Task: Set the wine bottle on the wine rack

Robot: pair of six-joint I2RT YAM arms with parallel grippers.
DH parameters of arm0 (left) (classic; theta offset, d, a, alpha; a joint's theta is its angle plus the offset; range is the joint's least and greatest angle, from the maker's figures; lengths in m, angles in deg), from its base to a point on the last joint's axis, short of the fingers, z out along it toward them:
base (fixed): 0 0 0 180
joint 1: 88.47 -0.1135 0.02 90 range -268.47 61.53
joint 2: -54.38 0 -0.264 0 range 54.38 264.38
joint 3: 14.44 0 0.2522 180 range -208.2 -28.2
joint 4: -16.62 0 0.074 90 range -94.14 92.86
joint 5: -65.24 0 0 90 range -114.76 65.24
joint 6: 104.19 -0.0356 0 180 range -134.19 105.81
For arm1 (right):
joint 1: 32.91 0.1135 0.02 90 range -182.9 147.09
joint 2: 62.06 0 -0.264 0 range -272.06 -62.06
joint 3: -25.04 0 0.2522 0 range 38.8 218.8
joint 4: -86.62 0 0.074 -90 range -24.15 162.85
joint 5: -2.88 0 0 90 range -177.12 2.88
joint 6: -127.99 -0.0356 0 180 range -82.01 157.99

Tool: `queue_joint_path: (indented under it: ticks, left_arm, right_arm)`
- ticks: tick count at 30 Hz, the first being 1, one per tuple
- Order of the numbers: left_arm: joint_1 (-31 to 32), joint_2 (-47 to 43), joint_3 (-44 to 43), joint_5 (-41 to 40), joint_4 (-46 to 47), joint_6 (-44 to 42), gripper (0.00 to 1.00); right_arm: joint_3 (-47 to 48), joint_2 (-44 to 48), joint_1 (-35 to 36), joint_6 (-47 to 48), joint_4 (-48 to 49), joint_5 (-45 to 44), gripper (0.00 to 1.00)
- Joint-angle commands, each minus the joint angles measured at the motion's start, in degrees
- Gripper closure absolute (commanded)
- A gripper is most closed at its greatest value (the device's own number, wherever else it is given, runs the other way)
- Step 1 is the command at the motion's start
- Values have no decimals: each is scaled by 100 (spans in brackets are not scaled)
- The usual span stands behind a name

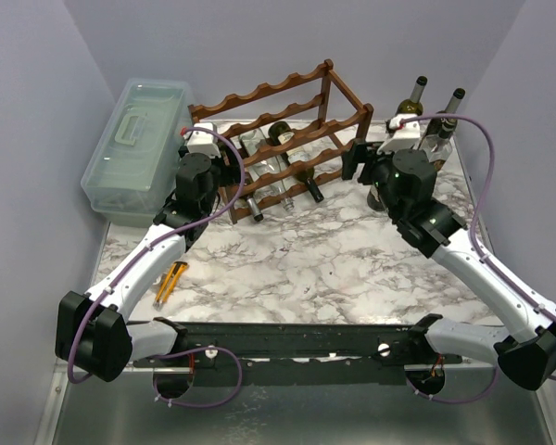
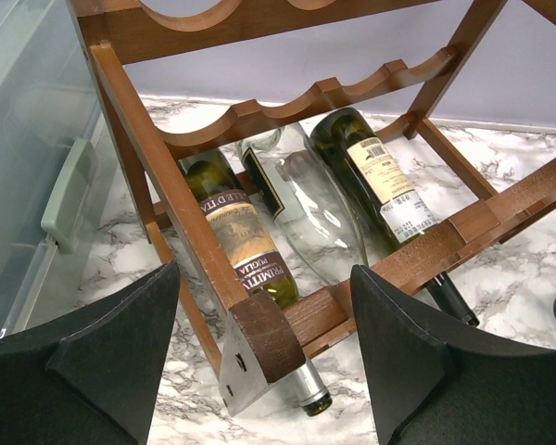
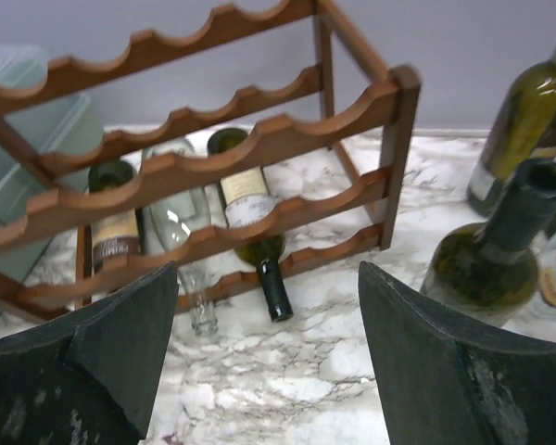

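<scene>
Marbled surface (image 1: 306,269) is carrying everything. Wine rack (image 1: 259,94) is standing at the far edge, centre, with three bottles (image 2: 246,241) lying low inside it. Three upright wine bottles (image 1: 445,125) are standing at the far right, off the rack. Left end effector (image 2: 264,287) is gaping apart, straddling the rack's near-left post. Right end effector (image 3: 269,278) is gaping apart, gripping nothing.

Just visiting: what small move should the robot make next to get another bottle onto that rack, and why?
Probably swing the right pincer rightward to the nearest upright bottle and grasp it. That pincer is open and empty, facing the rack, where three bottles already lie on the lowest tier; the upright bottle stands just beside it.
</scene>
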Motion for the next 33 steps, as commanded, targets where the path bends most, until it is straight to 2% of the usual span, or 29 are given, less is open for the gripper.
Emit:
queue_joint_path:
  ticks: [1,5,8,12,16,19,22,26,33]
  left_arm:
    - [50,-61,-72,165,-15,53,24]
    - [94,-96,-58,5,-16,21,23]
    - [101,-134,-60,-43,-15,28,23]
    - [139,-170,-44,-134,-18,-37,23]
    - [155,-173,-49,-64,-21,7,23]
    - [178,-166,-58,-43,-20,37,24]
    - [192,-153,-45,-60,-20,39,24]
    - [197,-160,-58,-5,-17,64,24]
    - [209,-89,-59,4,-15,28,26]
  right_arm:
    - [678,-21,-26,-89,-919,-907,16]
    - [971,-88,-128,-191,-1269,-1647,3]
    - [1344,-330,-619,-382,-1784,-1213,0]
    - [2011,-867,-1333,-863,-2639,-627,0]
    - [2129,-1167,-1603,-930,-2810,-658,0]
    - [2246,-1452,-1844,-1033,-2942,-325,0]
    - [2433,-1793,-1889,-1038,-3078,-268,5]
    - [2425,-2079,-1912,-935,-2939,-817,7]
    - [1905,-2279,-2020,-878,-2244,-787,14]
